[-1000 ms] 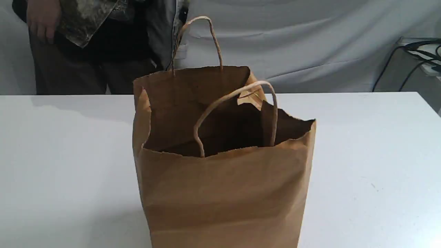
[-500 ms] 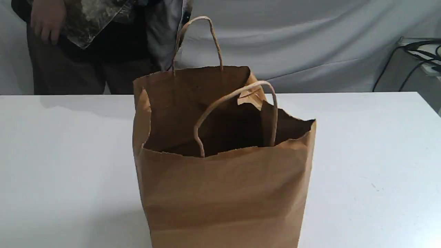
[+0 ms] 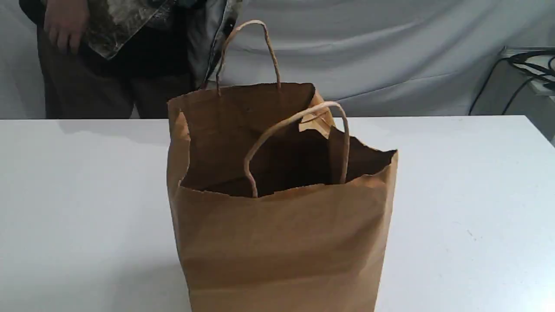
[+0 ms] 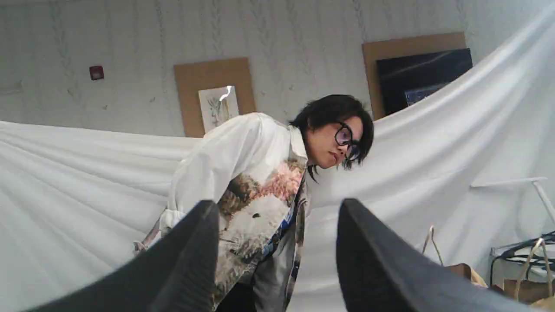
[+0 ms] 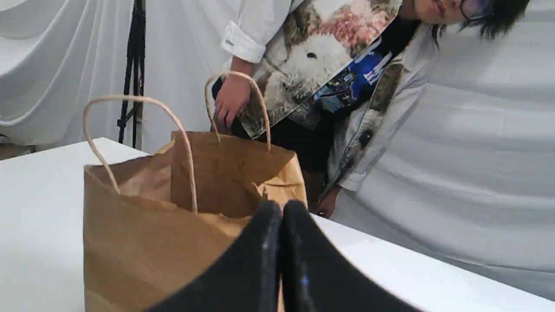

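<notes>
Only the bystander (image 3: 130,78) shifted; the paper bag (image 3: 282,242) sits unmoved, light and crushable, best gripped by its handle (image 3: 286,122). Left hand (image 4: 277,203) released, right hand (image 5: 282,206) clenched empty.

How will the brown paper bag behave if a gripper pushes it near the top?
Likely floppy: the paper bag has creased walls and a torn rim, so a push would probably dent it. Standing tall on the smooth table, it may slide or tip. Weight is uncertain; its inside is dark.
</notes>
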`<action>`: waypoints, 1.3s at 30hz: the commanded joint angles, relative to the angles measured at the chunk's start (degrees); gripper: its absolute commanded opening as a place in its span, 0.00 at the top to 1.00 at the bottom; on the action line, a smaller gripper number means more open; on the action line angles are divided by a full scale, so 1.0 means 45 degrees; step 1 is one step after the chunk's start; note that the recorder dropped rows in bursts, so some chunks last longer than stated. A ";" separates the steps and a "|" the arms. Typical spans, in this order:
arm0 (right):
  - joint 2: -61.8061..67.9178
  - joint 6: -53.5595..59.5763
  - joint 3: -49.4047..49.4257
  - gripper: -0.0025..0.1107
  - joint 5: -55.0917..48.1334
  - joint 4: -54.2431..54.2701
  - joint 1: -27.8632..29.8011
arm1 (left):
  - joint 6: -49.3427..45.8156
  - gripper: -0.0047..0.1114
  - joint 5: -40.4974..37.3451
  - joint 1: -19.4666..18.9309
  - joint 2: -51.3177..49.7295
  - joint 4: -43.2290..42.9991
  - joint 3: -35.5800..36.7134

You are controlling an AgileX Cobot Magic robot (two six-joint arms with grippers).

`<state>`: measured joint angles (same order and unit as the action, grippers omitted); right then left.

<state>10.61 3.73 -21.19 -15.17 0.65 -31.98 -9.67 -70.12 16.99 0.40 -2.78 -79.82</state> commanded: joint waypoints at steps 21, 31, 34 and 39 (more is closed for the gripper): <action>-0.0053 -0.0257 0.1185 0.98 0.0896 0.3805 -0.0031 | 0.0148 0.71 1.4298 0.0068 -0.0089 0.4168 1.3815; -0.0053 -0.0257 0.1185 0.98 0.0896 0.3805 -0.0031 | 0.0148 0.71 1.5266 0.0068 -0.0089 0.6031 1.5737; -0.0053 -0.0257 0.1185 0.98 0.0896 0.3805 -0.0031 | 0.0148 0.71 1.5266 0.0068 -0.0089 0.6031 1.5737; -0.0053 -0.0257 0.1185 0.98 0.0896 0.3805 -0.0031 | 0.0148 0.71 1.5266 0.0068 -0.0089 0.6031 1.5737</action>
<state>10.61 2.88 -16.21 -11.90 17.72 -31.98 -9.17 -2.08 16.99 -0.14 23.69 -9.28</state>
